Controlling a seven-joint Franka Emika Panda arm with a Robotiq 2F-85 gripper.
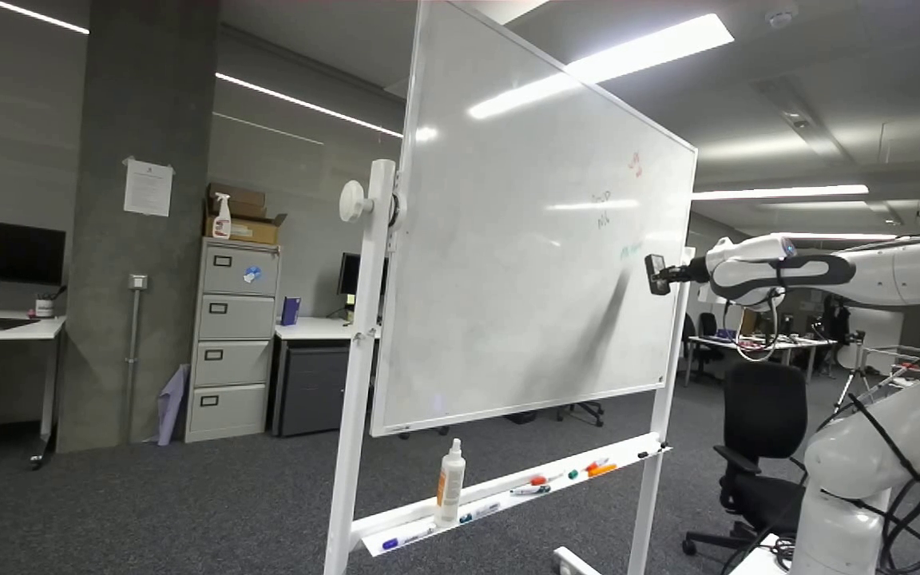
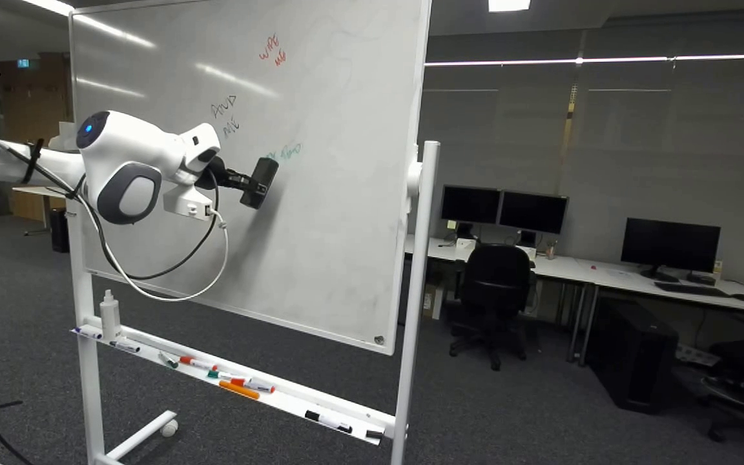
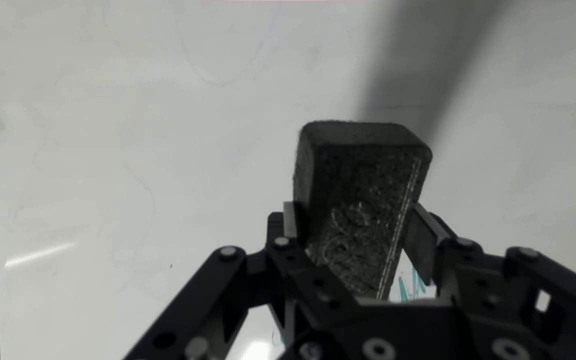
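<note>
The gripper (image 3: 358,227) has its jaws clamped on two sides of a black eraser (image 2: 265,174), held before the whiteboard (image 2: 340,213) near its teal writing (image 2: 290,152); whether eraser and whiteboard touch cannot be told. Below the whiteboard, a white tray (image 2: 288,398) holds an upright labelled bottle (image 1: 450,483) and several lying markers (image 2: 199,363), their caps red, green, blue and black, besides an orange marker (image 2: 239,389). Beyond the whiteboard, in an exterior view, a filing cabinet (image 1: 235,359) bears a cardboard box (image 1: 255,231) with a raised flap, contents hidden, and a white spray bottle (image 1: 222,220) just in front. Farther from the whiteboard, a cup (image 1: 44,307) holds slim dark items too small to name.
</note>
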